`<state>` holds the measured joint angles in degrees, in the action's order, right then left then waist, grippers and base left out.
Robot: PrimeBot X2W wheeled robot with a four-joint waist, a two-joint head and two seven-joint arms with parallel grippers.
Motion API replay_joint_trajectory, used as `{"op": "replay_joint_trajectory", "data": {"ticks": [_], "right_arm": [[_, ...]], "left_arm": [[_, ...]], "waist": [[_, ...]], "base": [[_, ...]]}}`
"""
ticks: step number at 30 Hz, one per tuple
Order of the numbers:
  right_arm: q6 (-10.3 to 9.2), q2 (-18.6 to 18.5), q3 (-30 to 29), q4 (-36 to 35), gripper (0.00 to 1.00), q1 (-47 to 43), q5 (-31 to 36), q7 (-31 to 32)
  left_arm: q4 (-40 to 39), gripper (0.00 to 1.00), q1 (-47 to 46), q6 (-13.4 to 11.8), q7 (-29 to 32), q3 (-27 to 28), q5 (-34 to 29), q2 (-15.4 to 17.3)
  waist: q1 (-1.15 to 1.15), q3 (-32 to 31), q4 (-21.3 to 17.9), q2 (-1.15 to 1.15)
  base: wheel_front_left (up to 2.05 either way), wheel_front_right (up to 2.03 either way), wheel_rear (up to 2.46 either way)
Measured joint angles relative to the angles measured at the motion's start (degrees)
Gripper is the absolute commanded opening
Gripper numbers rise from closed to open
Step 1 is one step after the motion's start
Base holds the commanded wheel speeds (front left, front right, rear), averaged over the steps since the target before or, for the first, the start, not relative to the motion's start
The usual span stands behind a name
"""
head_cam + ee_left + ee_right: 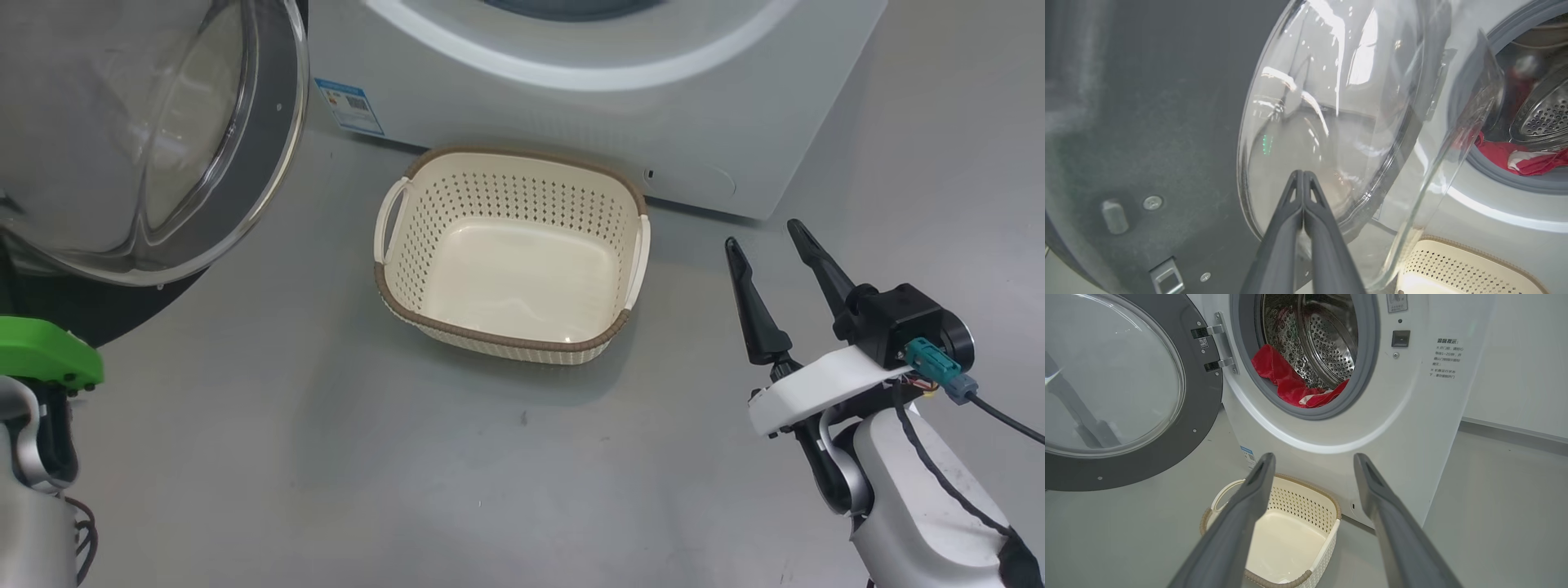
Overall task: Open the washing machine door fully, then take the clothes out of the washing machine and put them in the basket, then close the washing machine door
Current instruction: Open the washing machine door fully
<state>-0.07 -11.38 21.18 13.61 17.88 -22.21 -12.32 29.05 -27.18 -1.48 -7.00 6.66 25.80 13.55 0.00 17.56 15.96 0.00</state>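
Laundry duty on a grey floor (326, 457): the washing machine door (139, 139) stands swung wide on its hinges (1216, 347), at the left of the porthole as the right wrist view has it. The inner side of the door faces the room. Its clear glass bowl (1331, 122) bulges toward the left tool (1303, 175), which is closed tight with its two dark fingers (1282, 237) pressed together and nothing between them. The tips are close to the bowl, though contact with the glass cannot be told.

The clothes (1286, 381), bright red with a flash of white, lie inside the washing machine (1404, 428). They are heaped at the bottom of the dimpled steel drum (1327, 343) and spill onto the lower lip of the grey gasket (1367, 355).

The basket (522, 153), cream with a brown rim, stands on the floor just before the machine's base and below the porthole, between the open door and the right tool (761, 233). That tool hangs over the floor well apart from the basket's right handle, spread wide and gripping nothing, its fingers pointing toward the machine's white front. A small blue label (349, 106) marks the lower front panel beside the door.
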Motion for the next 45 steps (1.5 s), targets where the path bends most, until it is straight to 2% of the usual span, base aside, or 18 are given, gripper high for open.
{"op": "replay_joint_trajectory", "data": {"ticks": [10,29,30,31,32,33,45], "right_arm": [[0.18,1.9,-0.4,1.5,1.00,-2.3,-1.3,-1.1],[0.16,2.6,-2.0,1.9,1.00,-5.9,-2.4,-1.6],[0.18,2.6,-2.0,1.9,1.00,-6.1,-2.4,-1.6],[0.18,2.6,-2.0,1.9,1.00,-6.3,-2.4,-1.6],[0.18,2.6,-2.0,1.9,1.00,-6.5,-2.4,-1.6],[0.19,2.6,-2.0,1.9,1.00,-6.7,-2.4,-1.6],[0.52,2.4,-2.4,1.6,1.00,-8.1,-2.4,-1.7]], "left_arm": [[-4.1,0.00,5.9,4.4,-3.4,-3.9,-0.9,-1.3],[-11.6,0.00,15.7,5.9,-6.2,-9.9,-3.1,-6.7],[-11.8,0.34,16.3,5.9,-6.2,-10.2,-3.2,-7.0],[-11.9,0.62,16.9,5.9,-6.2,-10.3,-3.2,-7.3],[-12.1,0.98,17.5,5.9,-6.3,-10.5,-3.2,-7.5],[-12.3,1.00,18.1,5.9,-6.3,-10.6,-3.3,-7.6],[-14.0,1.00,21.8,5.8,-6.8,-11.9,-4.2,-8.7]], "waist": [[0.00,-5.3,-3.4,0.00],[0.00,-12.2,-12.7,0.00],[0.00,-12.5,-13.1,0.00],[0.00,-12.8,-13.4,0.00],[0.00,-13.1,-13.7,0.00],[0.00,-13.4,-14.0,0.00],[0.00,-15.1,-15.6,0.00]], "base": [[0.00,0.00,0.00],[0.00,0.00,0.00],[0.00,0.00,0.00],[0.00,0.00,0.00],[0.00,0.00,0.00],[0.00,0.00,0.00],[0.00,0.00,0.00]]}}
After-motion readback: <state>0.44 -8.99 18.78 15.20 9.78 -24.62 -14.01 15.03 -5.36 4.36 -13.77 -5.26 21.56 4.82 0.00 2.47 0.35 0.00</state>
